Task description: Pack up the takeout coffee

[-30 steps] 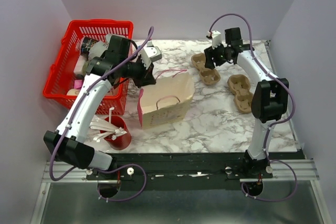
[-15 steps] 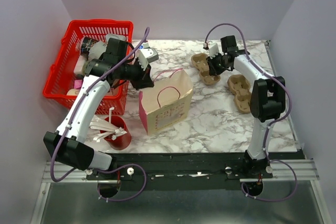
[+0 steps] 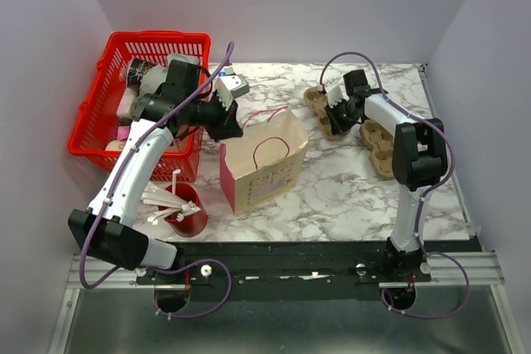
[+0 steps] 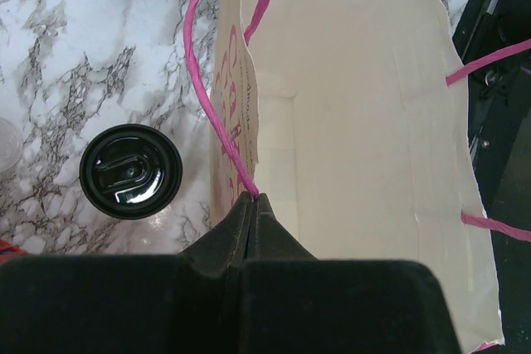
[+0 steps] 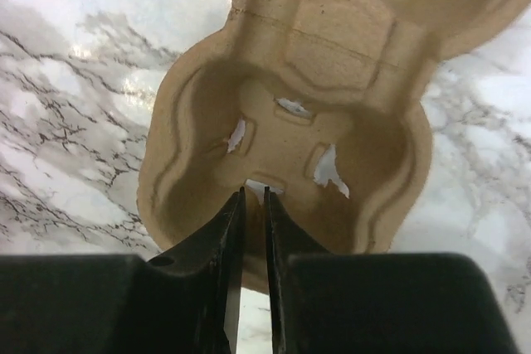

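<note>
Coffee cup (image 4: 130, 172) upright beside bag (image 4: 357, 122), lid up.

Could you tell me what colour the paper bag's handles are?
The handles are pink; the left wrist view shows them best.

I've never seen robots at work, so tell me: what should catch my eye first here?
A cream paper bag with pink handles stands mid-table, one handle pinched by the left gripper. At the far left sits a bright red basket of goods; at the far right the right gripper grips a brown pulp cup carrier. A black-lidded cup stands beside the bag.
</note>
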Controlling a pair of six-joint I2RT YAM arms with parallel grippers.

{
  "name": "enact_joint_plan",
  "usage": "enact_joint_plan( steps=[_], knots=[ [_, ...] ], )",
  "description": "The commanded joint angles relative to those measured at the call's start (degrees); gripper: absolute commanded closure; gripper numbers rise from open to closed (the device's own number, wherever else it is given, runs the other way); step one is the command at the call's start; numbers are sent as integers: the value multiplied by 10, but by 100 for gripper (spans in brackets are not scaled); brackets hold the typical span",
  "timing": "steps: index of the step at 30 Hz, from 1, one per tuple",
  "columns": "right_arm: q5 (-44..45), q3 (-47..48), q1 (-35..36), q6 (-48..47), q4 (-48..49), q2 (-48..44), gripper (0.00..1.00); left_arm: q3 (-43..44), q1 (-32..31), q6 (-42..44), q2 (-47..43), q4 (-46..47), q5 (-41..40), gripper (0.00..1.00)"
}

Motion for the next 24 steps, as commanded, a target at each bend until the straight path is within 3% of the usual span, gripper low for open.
enact_joint_plan(
  steps=[1,8,14,17,18,21,24],
  knots=[
    [16,-56,4,-15,-27,-35,78,-6,3,-8,-17,11,19,100],
    [7,-155,3,-6,-42,-116,78,-17,8,-4,-24,18,23,100],
    [0,-99,3,11,-73,-142,78,-28,9,-8,-24,26,31,100],
    [-5,-44,4,23,-91,-133,63,-31,9,-9,-21,27,37,100],
    [-8,-38,4,27,-83,-132,52,-31,9,-8,-20,30,38,100],
    [-3,-20,4,47,-76,-118,43,-30,9,-14,-17,33,38,100],
    [2,0,4,63,-67,-93,42,-28,8,-16,-17,34,35,100]
  ],
)
